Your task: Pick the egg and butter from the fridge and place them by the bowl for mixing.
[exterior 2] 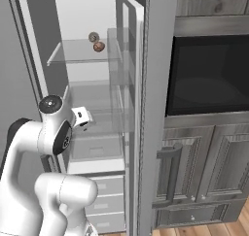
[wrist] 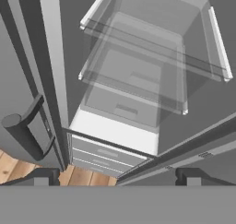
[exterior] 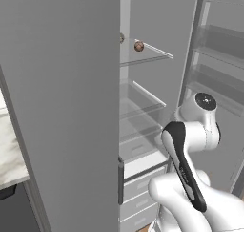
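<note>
Gripper (wrist: 115,179) wide open, holds nothing, aimed low at fridge (exterior: 62,107) drawers. Egg (exterior: 138,46) sits on top glass shelf (exterior: 147,59), well above. Risk: arm clips shelf edge or door reaching up

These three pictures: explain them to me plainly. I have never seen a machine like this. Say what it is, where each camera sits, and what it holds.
It is a white robot arm on a driving base, facing an open fridge. Two cameras ride on the base behind the arm, one to its left, one to its right. The third sits on the hand and looks along the gripper, whose dark tips stand wide apart, holding nothing. On the upper glass shelf lies a small reddish-brown egg, beside a round grey food item. Lower down are white drawers. Dark cabinets stand to the right.
</note>
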Available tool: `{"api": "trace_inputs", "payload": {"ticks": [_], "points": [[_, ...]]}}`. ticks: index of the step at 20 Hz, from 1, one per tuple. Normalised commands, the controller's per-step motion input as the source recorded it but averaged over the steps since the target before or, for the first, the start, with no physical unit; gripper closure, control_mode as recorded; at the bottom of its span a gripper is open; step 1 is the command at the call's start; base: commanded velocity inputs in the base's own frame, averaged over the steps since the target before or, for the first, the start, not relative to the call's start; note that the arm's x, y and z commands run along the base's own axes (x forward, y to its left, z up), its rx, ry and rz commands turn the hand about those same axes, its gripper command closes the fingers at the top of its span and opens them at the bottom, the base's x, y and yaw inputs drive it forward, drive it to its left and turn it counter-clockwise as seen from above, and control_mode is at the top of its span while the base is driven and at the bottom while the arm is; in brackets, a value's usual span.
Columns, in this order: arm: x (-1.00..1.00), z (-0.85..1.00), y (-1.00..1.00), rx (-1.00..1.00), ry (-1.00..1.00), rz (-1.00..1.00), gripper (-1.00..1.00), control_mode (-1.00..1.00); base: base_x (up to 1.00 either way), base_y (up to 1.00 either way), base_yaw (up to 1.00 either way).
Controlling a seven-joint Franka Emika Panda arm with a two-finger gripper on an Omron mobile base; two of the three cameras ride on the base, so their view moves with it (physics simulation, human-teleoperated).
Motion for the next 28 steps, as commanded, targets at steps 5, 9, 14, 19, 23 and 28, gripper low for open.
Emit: {"api": "trace_inputs", "payload": {"ticks": [5, 9, 14, 19, 23, 28], "points": [[-0.06, 0.67, 0.0, 0.03, -0.14, -0.07, -1.0, -1.0, 0.0, 0.0, -0.01], [0.0, 1.0, 0.01, 0.01, -0.2, -0.18, -1.0, -1.0, 0.0, 0.0, 0.0], [0.0, 1.0, 0.0, 0.0, -0.16, -0.21, -1.0, -1.0, 0.0, 0.0, 0.0], [0.0, 0.97, -0.06, 0.04, -0.15, -0.26, -1.0, -1.0, 0.0, 0.0, 0.0], [0.0, 0.6, -0.36, 0.21, -0.19, -0.14, -1.0, -1.0, 0.0, 0.0, 0.0], [0.0, 0.43, -0.49, 0.3, -0.14, 0.01, -1.0, -1.0, 0.0, 0.0, 0.0]]}}
